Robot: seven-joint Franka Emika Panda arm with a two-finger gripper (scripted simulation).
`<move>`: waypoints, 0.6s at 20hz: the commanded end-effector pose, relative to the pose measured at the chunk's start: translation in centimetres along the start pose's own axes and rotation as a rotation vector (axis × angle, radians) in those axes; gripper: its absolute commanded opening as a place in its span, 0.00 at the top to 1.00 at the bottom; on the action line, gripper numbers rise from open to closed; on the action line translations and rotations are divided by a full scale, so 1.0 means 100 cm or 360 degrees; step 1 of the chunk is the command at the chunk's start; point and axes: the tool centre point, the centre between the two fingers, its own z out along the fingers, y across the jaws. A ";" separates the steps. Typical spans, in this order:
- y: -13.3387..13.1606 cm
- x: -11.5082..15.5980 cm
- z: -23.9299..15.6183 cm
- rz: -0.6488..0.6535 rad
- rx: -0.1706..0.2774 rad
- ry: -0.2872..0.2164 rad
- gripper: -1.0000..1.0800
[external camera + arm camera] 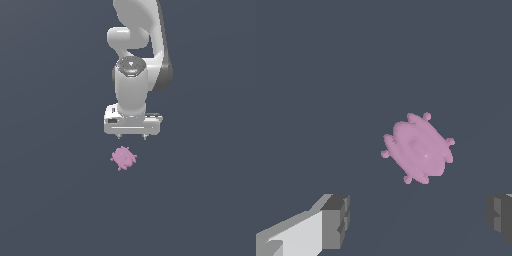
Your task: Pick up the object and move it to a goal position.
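The object is a small pink rounded blob with short stubby spikes, lying on the dark grey floor. The wrist view shows the object whole and untouched. My gripper hangs just above and slightly behind it in the exterior view, a little toward that view's right. Both fingers are spread wide apart with nothing between them, so my gripper is open. The blob is about as wide as the finger gap or narrower.
The white arm rises behind the gripper to the exterior view's top edge. A plain dark grey surface extends all around the blob.
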 end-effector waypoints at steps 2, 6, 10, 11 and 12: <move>0.000 0.000 0.000 -0.0002 0.0000 0.0000 0.00; -0.006 -0.001 -0.003 -0.0049 -0.0006 0.0000 0.00; -0.008 -0.001 -0.004 -0.0062 -0.0008 0.0000 0.00; -0.008 -0.001 -0.004 -0.0063 -0.0008 0.0000 0.00; -0.008 -0.001 -0.004 -0.0064 -0.0008 0.0000 0.00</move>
